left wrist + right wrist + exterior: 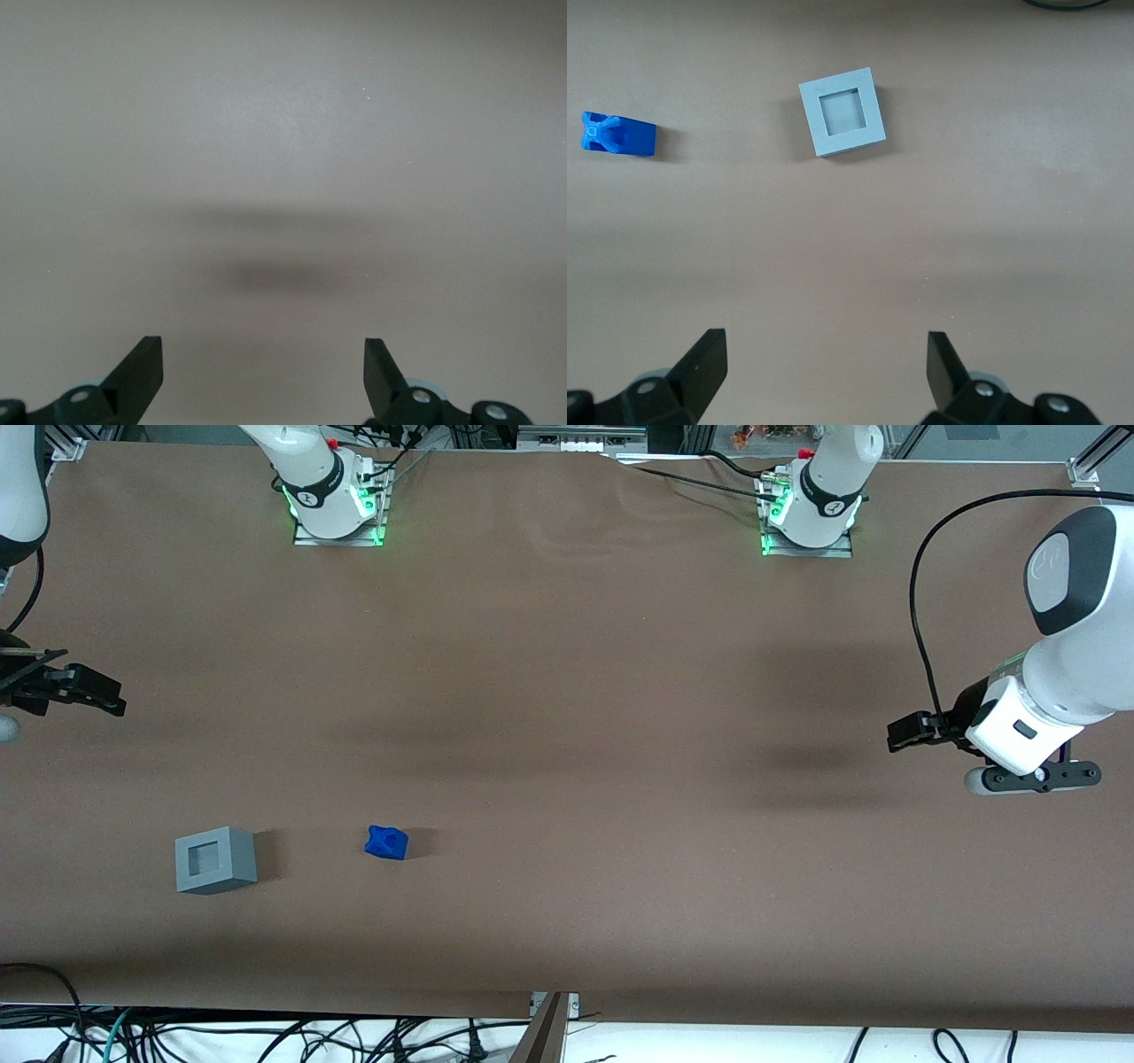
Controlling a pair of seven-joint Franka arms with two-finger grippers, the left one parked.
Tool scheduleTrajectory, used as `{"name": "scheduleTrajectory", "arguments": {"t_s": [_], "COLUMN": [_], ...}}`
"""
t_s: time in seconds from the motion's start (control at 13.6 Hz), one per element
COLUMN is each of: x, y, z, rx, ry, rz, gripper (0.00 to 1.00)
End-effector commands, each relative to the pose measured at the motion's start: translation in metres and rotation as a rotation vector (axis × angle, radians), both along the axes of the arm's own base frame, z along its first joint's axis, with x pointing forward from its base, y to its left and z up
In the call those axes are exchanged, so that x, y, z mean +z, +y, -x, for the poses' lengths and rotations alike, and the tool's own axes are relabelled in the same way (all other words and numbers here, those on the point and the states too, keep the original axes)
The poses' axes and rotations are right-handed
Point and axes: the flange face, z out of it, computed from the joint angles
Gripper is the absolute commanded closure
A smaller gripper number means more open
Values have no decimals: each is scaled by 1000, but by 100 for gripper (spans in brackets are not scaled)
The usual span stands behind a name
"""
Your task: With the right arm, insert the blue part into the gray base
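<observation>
The gray base (215,859) stands on the brown table toward the working arm's end, its square recess facing up with nothing in it. The blue part (386,842) lies on the table beside it, a short gap apart. My right gripper (96,689) hangs above the table at the working arm's end, farther from the front camera than the base and touching neither piece. In the right wrist view the gripper (824,359) is open and holds nothing between its black fingers (707,359). That view also shows the gray base (842,112) and the blue part (618,135) well away from the fingers.
A brown cover (567,691) spans the whole table. The two arm mounts (337,509) (808,518) with green lights sit at the edge farthest from the front camera. Loose cables (266,1036) hang below the table's near edge.
</observation>
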Motion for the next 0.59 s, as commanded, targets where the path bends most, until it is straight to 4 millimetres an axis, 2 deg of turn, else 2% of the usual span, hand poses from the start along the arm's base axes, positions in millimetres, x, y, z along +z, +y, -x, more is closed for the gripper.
{"name": "scheduleTrajectory", "arguments": {"t_s": [0.0, 0.51], "x": [8, 11], "y": [-2, 1], "z": [0, -3], "rx": [9, 16], "ry": [-10, -21], "rz": [-1, -5], "gripper": [0, 0]}}
